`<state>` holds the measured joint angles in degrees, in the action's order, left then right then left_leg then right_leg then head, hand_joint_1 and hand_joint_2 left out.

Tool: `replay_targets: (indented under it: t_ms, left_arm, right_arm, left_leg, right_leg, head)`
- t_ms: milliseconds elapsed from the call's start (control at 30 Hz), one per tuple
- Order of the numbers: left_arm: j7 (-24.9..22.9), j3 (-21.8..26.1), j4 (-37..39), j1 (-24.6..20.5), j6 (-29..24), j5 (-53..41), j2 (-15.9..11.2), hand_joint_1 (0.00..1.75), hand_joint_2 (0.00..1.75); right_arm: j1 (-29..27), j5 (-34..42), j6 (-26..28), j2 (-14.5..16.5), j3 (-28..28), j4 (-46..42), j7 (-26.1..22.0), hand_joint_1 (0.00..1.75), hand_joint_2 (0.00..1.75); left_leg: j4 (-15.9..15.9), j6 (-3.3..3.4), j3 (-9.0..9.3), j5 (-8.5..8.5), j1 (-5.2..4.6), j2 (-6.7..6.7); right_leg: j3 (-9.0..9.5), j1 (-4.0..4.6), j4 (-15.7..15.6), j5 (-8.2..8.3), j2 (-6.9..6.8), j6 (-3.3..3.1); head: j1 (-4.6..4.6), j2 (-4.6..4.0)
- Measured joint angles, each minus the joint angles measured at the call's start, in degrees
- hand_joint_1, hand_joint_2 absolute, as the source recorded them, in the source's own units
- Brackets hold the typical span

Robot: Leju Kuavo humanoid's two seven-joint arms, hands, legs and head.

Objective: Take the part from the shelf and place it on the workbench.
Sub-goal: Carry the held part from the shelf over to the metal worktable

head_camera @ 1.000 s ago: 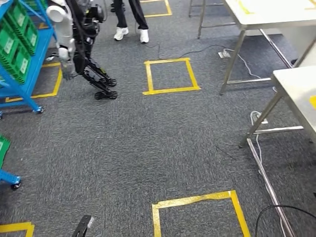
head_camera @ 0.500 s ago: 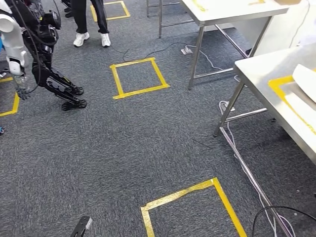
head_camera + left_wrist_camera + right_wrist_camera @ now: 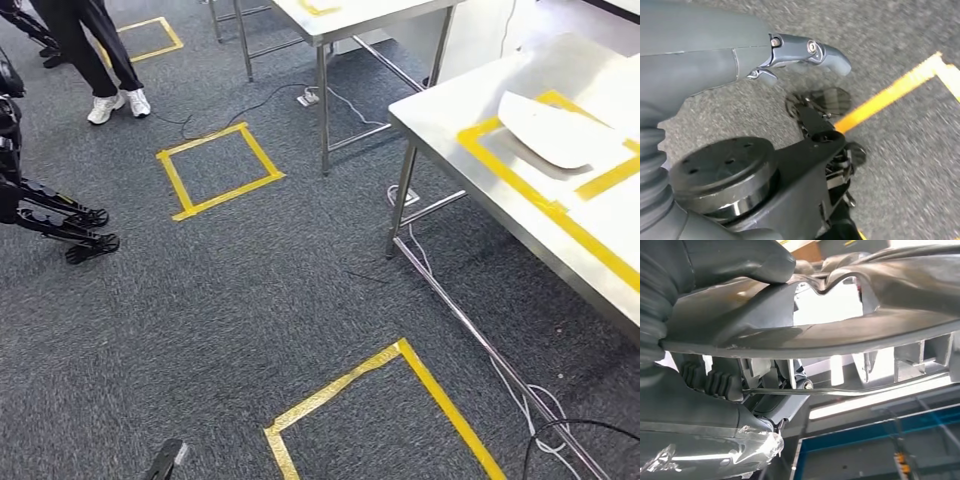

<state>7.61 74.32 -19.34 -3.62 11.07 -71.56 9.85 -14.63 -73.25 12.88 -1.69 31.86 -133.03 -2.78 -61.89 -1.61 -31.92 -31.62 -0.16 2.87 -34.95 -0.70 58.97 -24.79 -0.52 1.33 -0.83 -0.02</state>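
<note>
Transport is the step in hand: judged from the frames, the part (image 3: pixel 851 330) is off the shelf and the workbench has yet to receive it. The right wrist view shows the right hand (image 3: pixel 715 315) gripping this grey moulded part, with the thumb (image 3: pixel 742 262) pressed over its upper face and the darker fingers (image 3: pixel 711 380) curled beneath its edge. The part extends away from the hand across that frame, with bright ceiling lights behind it.

The head view supplies what the wrist views lack: the destination. A steel tabletop (image 3: pixel 453 105) stands ahead on the robot's right, marked with a yellow tape rectangle (image 3: pixel 528 190). A white curved piece (image 3: pixel 555 130) already lies inside that rectangle. A second table (image 3: pixel 355 15) stands farther off, and a person's legs (image 3: pixel 90 50) are visible at the far left.

The left wrist view shows the left hand (image 3: pixel 753 55) hanging over grey carpet (image 3: pixel 904 165). Its fingers are extended and hold nothing.

The next move calls for closing on the tabletop, then lifting the part above its edge and setting it down beside the white piece.
</note>
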Motion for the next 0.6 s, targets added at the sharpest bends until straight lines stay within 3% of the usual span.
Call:
replay_targets:
  t_ms: [67,100,133,200,267,333,400,433,500,533,600]
  left_arm:
    - [-0.11,0.01,0.00,0.12,-0.03,0.09,0.09,0.00,1.75]
    - [-0.22,0.02,0.00,0.21,-0.05,0.13,0.13,0.00,1.75]
    - [-0.32,0.02,0.00,0.28,-0.07,0.15,0.14,0.00,1.75]
    - [-0.46,0.02,0.00,0.30,-0.08,0.22,0.14,0.00,1.75]
    - [-0.69,0.03,0.00,0.26,-0.05,0.26,0.16,0.00,1.75]
    - [-0.96,0.04,0.00,0.23,0.11,0.15,0.23,0.00,1.75]
    - [-1.10,0.04,-0.01,0.14,0.43,0.03,0.38,0.00,1.75]
    - [-1.22,0.04,-0.02,0.07,0.57,0.01,0.45,0.00,1.75]
    - [-1.48,0.05,-0.04,0.04,0.69,-0.04,0.68,0.00,1.75]
    - [-1.58,0.06,-0.04,0.11,0.70,-0.07,0.79,0.00,1.75]
    - [-1.64,0.07,-0.04,0.36,0.68,-0.10,0.94,0.00,1.75]
  right_arm:
    - [0.24,-0.15,-0.03,0.01,0.08,0.09,-0.15,1.75,1.75]
    - [0.26,-0.23,-0.05,0.01,0.09,0.16,-0.21,1.75,1.75]
    - [0.26,-0.28,-0.07,0.01,0.10,0.24,-0.23,1.75,1.75]
    - [0.27,-0.31,-0.10,0.01,0.13,0.36,-0.29,1.75,1.75]
    - [0.42,-0.30,-0.15,0.01,0.17,0.43,-0.40,1.75,1.75]
    - [0.52,-0.07,-0.19,0.00,0.27,0.52,-0.62,1.75,1.75]
    - [0.39,0.62,-0.34,-0.04,0.76,0.70,-0.93,1.75,1.75]
    - [0.31,1.07,-0.47,-0.08,1.13,0.84,-1.12,1.75,1.75]
    - [0.49,1.75,-0.73,-0.21,1.69,1.15,-1.54,1.75,1.75]
    - [0.60,1.94,-0.81,-0.25,1.82,1.27,-1.67,1.75,1.75]
    - [0.70,2.19,-1.02,-0.28,2.06,1.46,-1.81,1.75,1.75]
  left_leg:
    - [-7.83,-0.14,-4.09,-3.36,0.05,-2.17]
    - [-10.88,-0.16,-5.90,-4.11,0.06,-2.45]
    - [-12.07,-0.14,-6.89,-3.70,0.07,-2.57]
    - [-8.20,0.00,-5.82,0.12,0.18,-3.19]
    - [-0.70,0.10,-2.78,3.97,0.62,-5.87]
    - [3.20,0.38,-1.19,4.94,0.86,-7.73]
    - [3.69,1.08,-1.02,4.93,0.80,-6.67]
    - [3.81,1.45,-0.99,5.03,0.81,-6.00]
    - [4.05,2.16,-0.91,5.18,0.82,-4.52]
    - [4.05,2.36,-0.87,5.13,0.67,-3.85]
    - [4.04,2.59,-0.78,4.97,0.49,-2.22]
  right_leg:
    - [-0.02,-0.02,-0.03,0.00,1.47,-0.33]
    - [0.00,-0.02,-0.03,-0.02,2.31,-0.38]
    - [0.04,-0.02,-0.02,-0.03,3.20,-0.38]
    - [0.16,-0.12,-0.01,-0.01,5.00,-0.27]
    - [0.01,-0.18,0.18,-0.02,6.69,0.17]
    - [-0.47,-0.23,0.30,0.11,8.19,0.90]
    - [-0.97,-0.42,0.06,0.42,9.40,1.67]
    - [-1.27,-0.38,0.25,0.27,8.82,1.96]
    - [-3.02,-0.14,3.59,-1.82,5.37,2.37]
    - [-4.57,0.00,6.98,-3.66,3.22,2.52]
    - [-7.97,0.00,14.28,-6.74,1.34,2.79]
  head:
    - [-0.21,0.00]
    - [-0.27,0.00]
    - [-0.28,0.00]
    - [-0.29,0.00]
    - [-0.32,0.00]
    - [-0.38,0.00]
    - [-0.46,0.00]
    - [-0.41,0.00]
    - [-0.07,0.00]
    - [0.10,0.00]
    - [0.16,0.00]
